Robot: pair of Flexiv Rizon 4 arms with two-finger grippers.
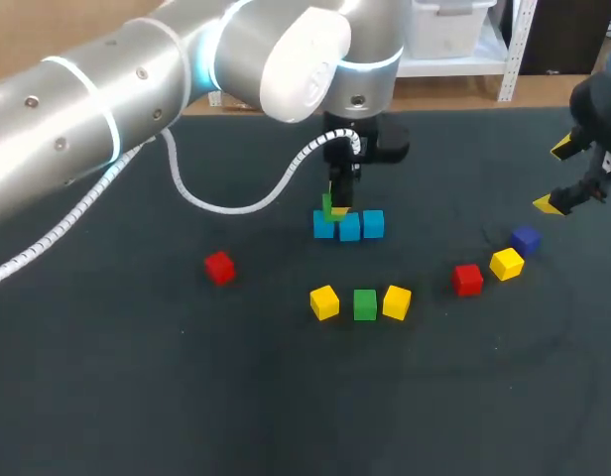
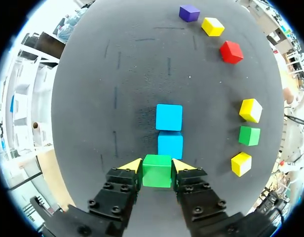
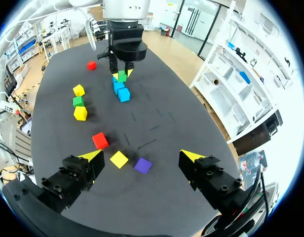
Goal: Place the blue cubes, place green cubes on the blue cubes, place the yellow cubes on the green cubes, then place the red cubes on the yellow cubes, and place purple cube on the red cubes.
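Green cube (image 2: 157,171) is clamped between the left arm's fingers (image 2: 133,165), a yellow tip on each side face. It hangs over the near end of the blue cubes (image 1: 349,226), which the head view shows as a row of three. From the left wrist only two are visible, running on toward twelve o'clock ahead of the fingers, so the third is probably hidden beneath the held cube. Whether the cube is already touching blue cannot be told. To do this placement well, the descent should be straight down with the cube's edges kept parallel to the row. The fingers should part only slightly, and only once the weight rests on blue. The arm should then rise vertically so the tips do not drag the cube or nudge the row along the surface (image 1: 137,397). The right arm's fingers (image 3: 90,157) are spread wide and empty, well off at three o'clock of the row, above the purple cube (image 3: 143,165). A second green cube (image 1: 364,303) waits at six o'clock of the row, between two yellow cubes (image 1: 324,301).
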